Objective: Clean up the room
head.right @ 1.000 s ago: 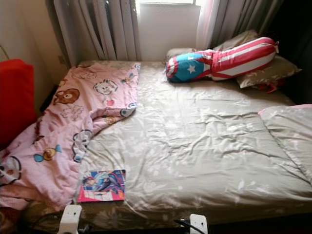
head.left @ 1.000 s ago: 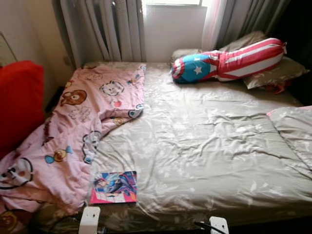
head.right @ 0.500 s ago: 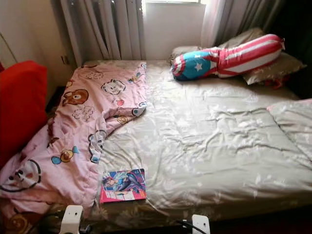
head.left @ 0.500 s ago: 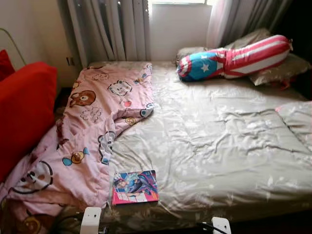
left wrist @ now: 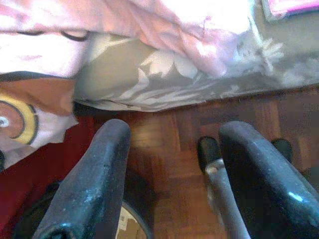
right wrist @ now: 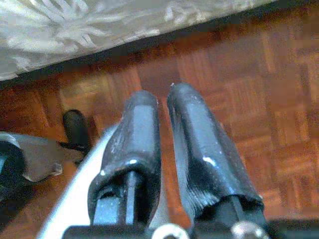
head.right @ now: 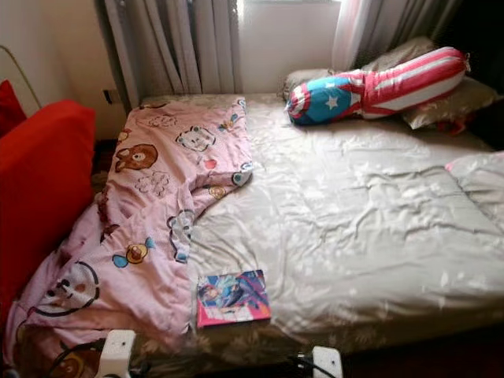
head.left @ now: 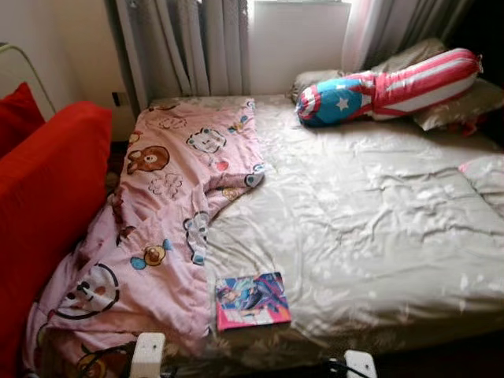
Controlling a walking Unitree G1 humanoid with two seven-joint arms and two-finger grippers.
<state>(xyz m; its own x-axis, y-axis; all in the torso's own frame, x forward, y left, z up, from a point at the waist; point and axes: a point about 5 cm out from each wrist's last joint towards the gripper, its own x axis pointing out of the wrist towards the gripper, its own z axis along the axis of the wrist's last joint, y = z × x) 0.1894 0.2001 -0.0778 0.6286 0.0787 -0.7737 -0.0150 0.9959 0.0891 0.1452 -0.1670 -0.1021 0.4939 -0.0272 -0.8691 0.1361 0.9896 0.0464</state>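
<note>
At far left a red sofa (head.left: 43,213) is now seen more fully, everything having slid rightward: the camera has turned left, toward the clutter. A pink quilt (head.left: 157,236) spills off the bed (head.left: 378,228); a book (head.left: 252,301) lies near its near edge. Left gripper (left wrist: 174,169) is spread, right gripper (right wrist: 162,144) pressed together, both idle above parquet (right wrist: 279,99).

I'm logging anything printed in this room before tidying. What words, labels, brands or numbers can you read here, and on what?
None can be read.
Book on the bed: colourful illustrated cover, any lettering too small and blurred.
Pink blanket: cartoon animal pictures, no readable words.
Long pillow: white star and stripes, no text.
</note>
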